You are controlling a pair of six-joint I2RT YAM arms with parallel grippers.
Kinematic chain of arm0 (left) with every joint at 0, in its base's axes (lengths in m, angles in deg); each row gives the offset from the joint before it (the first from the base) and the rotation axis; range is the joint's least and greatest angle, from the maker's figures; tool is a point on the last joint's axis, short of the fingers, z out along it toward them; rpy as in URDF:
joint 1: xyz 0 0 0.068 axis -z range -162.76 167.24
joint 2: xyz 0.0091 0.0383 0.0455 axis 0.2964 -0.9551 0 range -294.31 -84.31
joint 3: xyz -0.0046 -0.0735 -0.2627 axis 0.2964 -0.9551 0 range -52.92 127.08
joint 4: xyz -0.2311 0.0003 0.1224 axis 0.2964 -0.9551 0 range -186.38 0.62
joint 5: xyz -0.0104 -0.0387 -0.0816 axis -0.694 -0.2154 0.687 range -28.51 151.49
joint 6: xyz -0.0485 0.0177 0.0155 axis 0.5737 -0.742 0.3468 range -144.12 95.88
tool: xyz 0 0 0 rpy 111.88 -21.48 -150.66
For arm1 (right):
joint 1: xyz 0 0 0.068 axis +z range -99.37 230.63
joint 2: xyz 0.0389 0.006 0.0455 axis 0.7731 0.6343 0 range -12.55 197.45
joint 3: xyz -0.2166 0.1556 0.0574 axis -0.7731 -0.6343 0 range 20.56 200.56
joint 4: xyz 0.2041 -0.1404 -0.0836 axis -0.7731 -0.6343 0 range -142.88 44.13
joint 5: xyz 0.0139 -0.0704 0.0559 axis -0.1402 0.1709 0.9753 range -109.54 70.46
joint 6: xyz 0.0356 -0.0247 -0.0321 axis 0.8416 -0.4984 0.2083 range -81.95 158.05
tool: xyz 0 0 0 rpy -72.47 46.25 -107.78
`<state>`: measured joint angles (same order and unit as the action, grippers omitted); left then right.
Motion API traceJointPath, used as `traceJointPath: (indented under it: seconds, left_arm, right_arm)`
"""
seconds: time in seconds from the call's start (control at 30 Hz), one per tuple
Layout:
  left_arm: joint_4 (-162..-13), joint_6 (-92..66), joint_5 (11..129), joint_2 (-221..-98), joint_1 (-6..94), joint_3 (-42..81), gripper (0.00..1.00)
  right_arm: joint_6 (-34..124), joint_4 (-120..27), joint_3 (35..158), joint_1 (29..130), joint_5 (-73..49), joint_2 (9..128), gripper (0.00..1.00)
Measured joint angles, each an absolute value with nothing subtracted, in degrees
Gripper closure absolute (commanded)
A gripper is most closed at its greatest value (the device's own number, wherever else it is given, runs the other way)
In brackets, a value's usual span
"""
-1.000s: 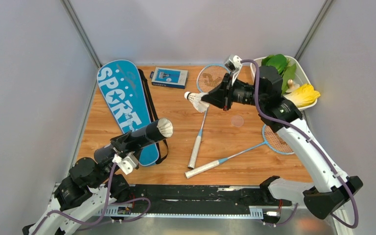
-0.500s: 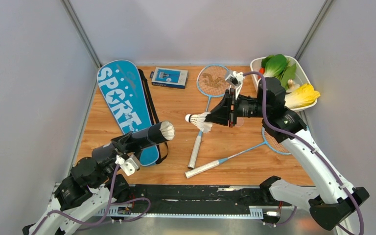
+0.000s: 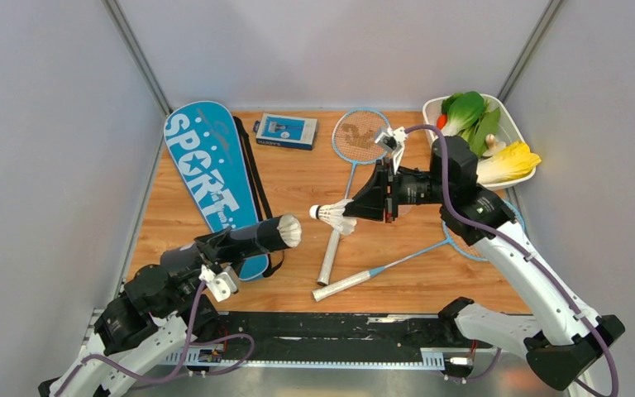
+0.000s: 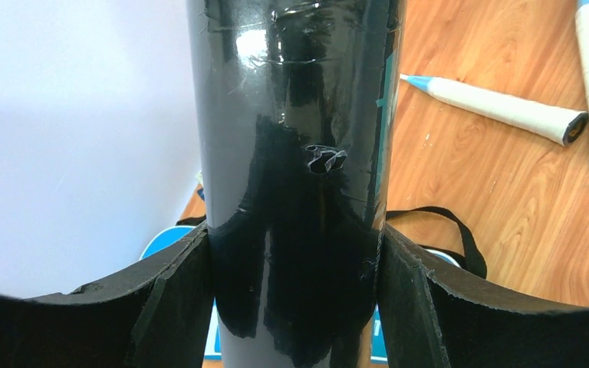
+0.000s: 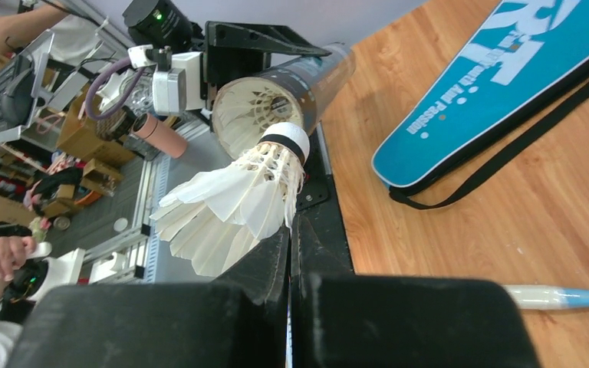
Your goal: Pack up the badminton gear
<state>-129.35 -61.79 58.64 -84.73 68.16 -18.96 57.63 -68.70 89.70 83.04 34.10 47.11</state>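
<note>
Left gripper [image 4: 295, 264]: fingers spread wide and clamped round the black tube [image 3: 256, 236] mid-body. The tube is held off the table with its open mouth facing right. It looks glossy and stiff, probably slippery, so a firm hold across the girth suits it.

Right gripper [image 5: 290, 239]: fingers pinched tight on the skirt of the shuttlecock [image 5: 234, 203]. The cork is aimed at the tube mouth, near but apart. Featherweight, with brittle feathers; a light pinch near the ribs is safest.

Beyond: two rackets [image 3: 329, 260] on the table, cover [image 3: 207, 178] far left.

The top external camera looks down from above and behind the arm bases over the whole table [image 3: 298, 178]. The left wrist camera sits close along the black tube [image 4: 299, 153]; the right wrist camera faces its mouth. All views share this tube.
</note>
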Motion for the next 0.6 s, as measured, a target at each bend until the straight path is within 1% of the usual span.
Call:
traceJointPath:
  seconds: [0.37, 0.6]
  left_arm:
    - [-129.4, -61.5, 60.2, -86.8, 68.2, -18.9, 0.42]
    - [-128.8, -61.6, 61.9, -87.6, 68.2, -18.9, 0.42]
  right_arm:
    - [59.5, -67.4, 89.2, 93.8, 32.7, 51.2, 1.0]
    - [60.5, -67.4, 89.2, 95.6, 28.9, 54.5, 1.0]
